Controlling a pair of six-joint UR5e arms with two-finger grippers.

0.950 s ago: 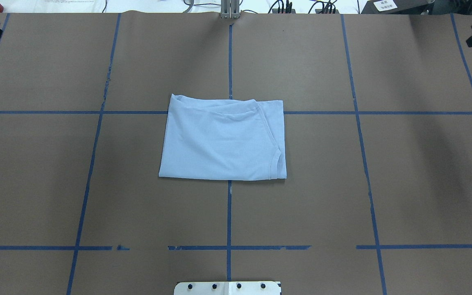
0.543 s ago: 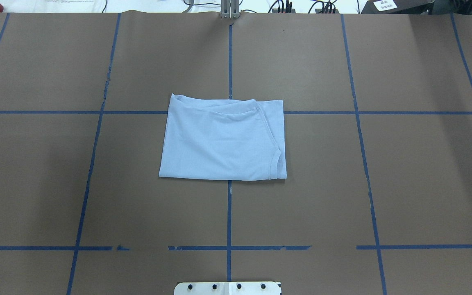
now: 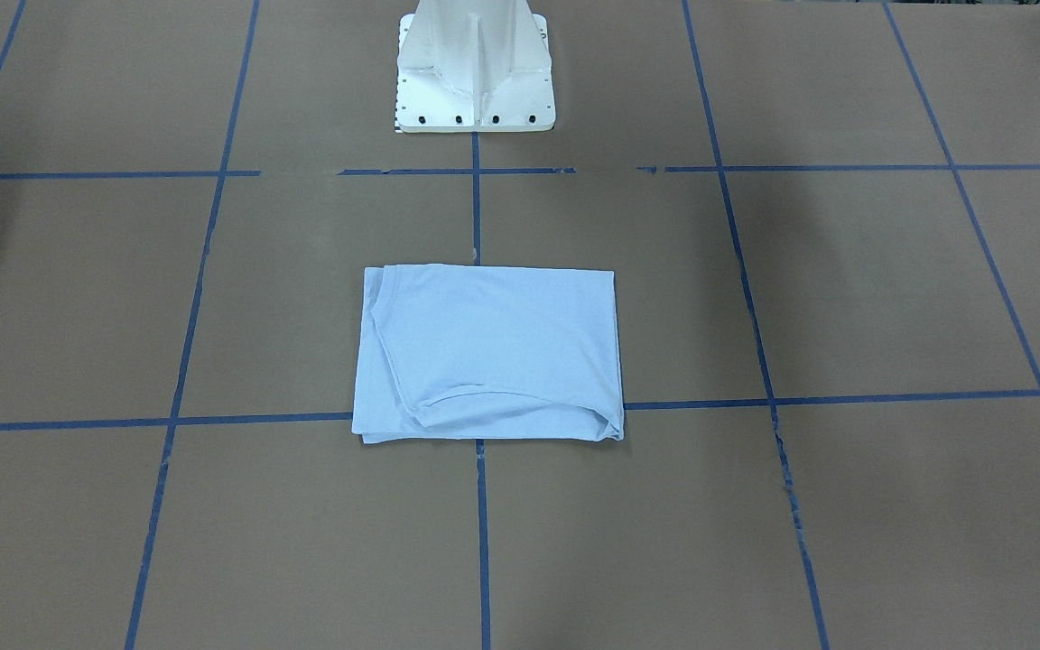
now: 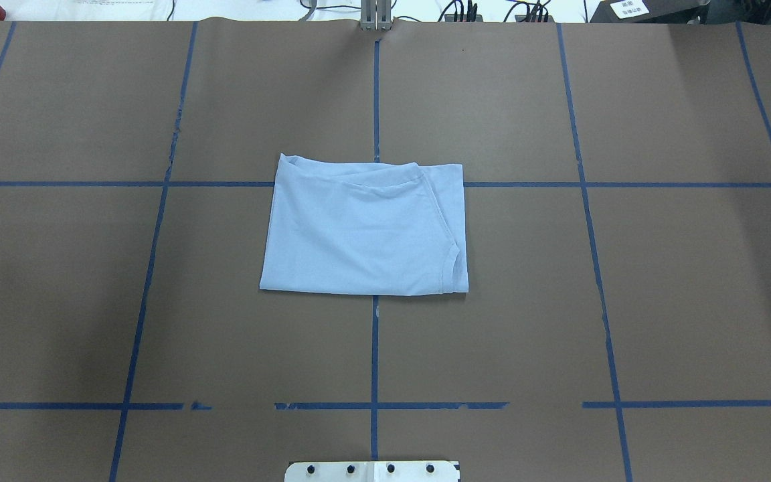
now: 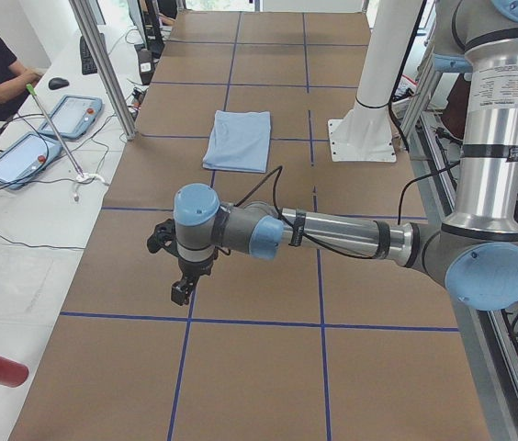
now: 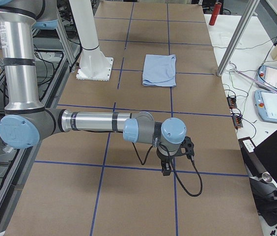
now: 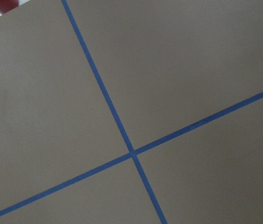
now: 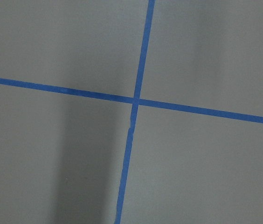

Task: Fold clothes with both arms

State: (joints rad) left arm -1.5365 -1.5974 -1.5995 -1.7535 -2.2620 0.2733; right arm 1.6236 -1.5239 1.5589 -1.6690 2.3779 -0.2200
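Fabric shows no change: the pale blue T-shirt (image 4: 364, 231) lies folded into the same neat rectangle as a second ago, flat on the brown surface (image 4: 693, 268), straight out in front of the white pedestal base (image 3: 473, 81) and well apart from it, astride the blue tape line (image 4: 374, 348) that runs out from the base's middle. Its collar edge sits at the corner nearest the base on the robot's right. What differs is at the far corners of the overhead view, where black pincer parts showed a second ago; both are now out of that view. The left arm (image 5: 332, 234) reaches low and nearly level out from the base toward the surface's left end, its wrist turned so that the left pincer (image 5: 182, 292) points down, hanging above the paper, well apart from the T-shirt. The right arm (image 6: 94, 121) mirrors it on the other side of the base, stretched level, with the right pincer (image 6: 167, 168) pointing down just over a tape line. Both pincers appear only in the side views, so I cannot tell whether either is spread or pressed together. Each wrist camera sees bare paper with a crossing of tape lines, the left one also a red object and some white surface at a corner.
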